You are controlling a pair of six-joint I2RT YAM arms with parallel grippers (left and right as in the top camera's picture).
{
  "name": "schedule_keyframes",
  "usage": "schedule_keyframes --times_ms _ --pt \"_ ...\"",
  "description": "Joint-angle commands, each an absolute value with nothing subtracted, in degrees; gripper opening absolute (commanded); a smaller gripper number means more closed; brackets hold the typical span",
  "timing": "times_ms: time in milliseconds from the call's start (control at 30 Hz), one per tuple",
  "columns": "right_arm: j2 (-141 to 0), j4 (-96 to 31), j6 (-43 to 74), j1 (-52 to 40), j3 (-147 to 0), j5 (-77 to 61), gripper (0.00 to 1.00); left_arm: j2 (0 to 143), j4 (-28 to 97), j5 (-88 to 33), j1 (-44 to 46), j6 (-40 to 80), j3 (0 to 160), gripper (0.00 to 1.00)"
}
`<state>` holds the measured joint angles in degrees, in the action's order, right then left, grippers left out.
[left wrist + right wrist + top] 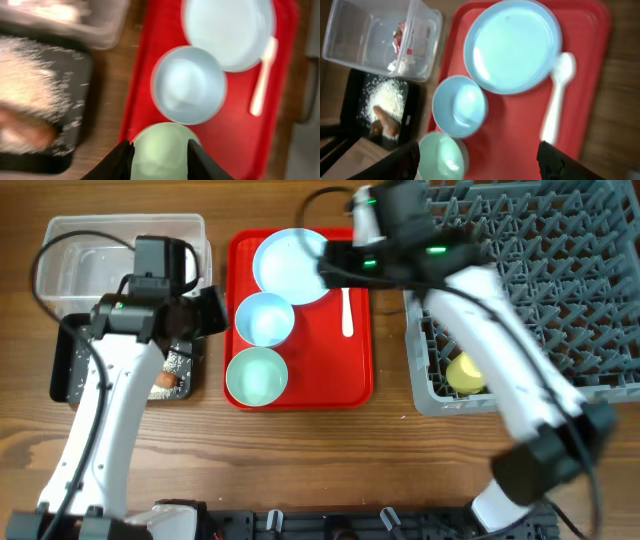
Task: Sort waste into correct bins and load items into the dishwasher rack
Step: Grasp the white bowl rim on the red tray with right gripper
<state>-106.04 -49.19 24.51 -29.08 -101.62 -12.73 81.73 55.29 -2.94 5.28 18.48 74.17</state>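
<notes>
On the red tray (355, 375) lie a pale-blue plate (290, 265), a blue bowl (264, 318), a greenish bowl (256, 376) and a white spoon (347, 310). My left gripper (213, 315) is open and hovers at the tray's left edge. In the left wrist view its fingers (160, 155) frame the greenish bowl (161, 150) from above. My right gripper (480, 160) is wide open and empty over the tray, by the plate (512, 45). The yellow cup (465, 373) lies in the grey rack (530, 290). The clear tub (350, 50) holds the wrapper (400, 42). The black tub (350, 95) holds rice (385, 95) and the sausage stick (385, 120).
The clear tub (120, 255) and the black tub (70, 375) stand left of the tray, partly under my left arm. The rack fills the right side, with my right arm reaching across its near corner. Bare wooden table (300, 460) lies in front.
</notes>
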Motion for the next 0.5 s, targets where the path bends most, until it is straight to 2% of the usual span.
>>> schedule_keyframes --times_ms 0,167,333,467 --pt "-113.9 -45.6 31.6 -32.1 -101.5 -9.9 0.76 78.3 56.7 9.3 4.9 23.4 75.2 0.42" --pt "-121.8 -42.8 33.2 -32.9 -101.5 -10.2 0.66 77.6 57.3 11.0 2.0 23.4 75.2 0.57" --pt "-127.0 -40.9 33.0 -33.4 -101.5 -12.1 0.56 77.6 57.3 9.4 -4.1 22.7 75.2 0.63" --pt "-129.6 -40.4 33.0 -34.3 -101.5 -12.1 0.55 77.7 57.3 5.5 -7.7 18.3 75.2 0.7"
